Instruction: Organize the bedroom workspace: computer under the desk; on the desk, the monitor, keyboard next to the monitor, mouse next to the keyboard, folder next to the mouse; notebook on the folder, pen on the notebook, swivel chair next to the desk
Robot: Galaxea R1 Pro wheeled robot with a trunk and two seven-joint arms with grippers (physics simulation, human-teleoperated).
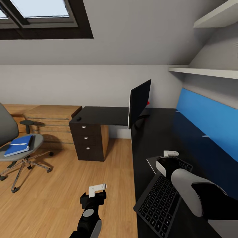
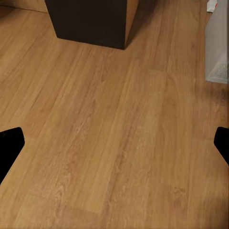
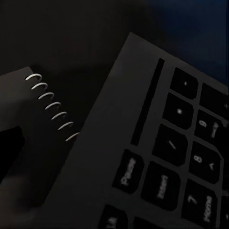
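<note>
Right pincer [image 1: 168, 158] over one keyboard [image 1: 161, 201] — grip unclear — left pincer [image 1: 94, 191] wide.

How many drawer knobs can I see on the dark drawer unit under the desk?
3. The knobs sit in one vertical line on the front of the drawer unit: the top one, the middle one and the bottom one. Its other sides are hidden.

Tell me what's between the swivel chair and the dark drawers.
Bare wood floor, seen in the head view, separates the swivel chair from the dark drawers.
</note>
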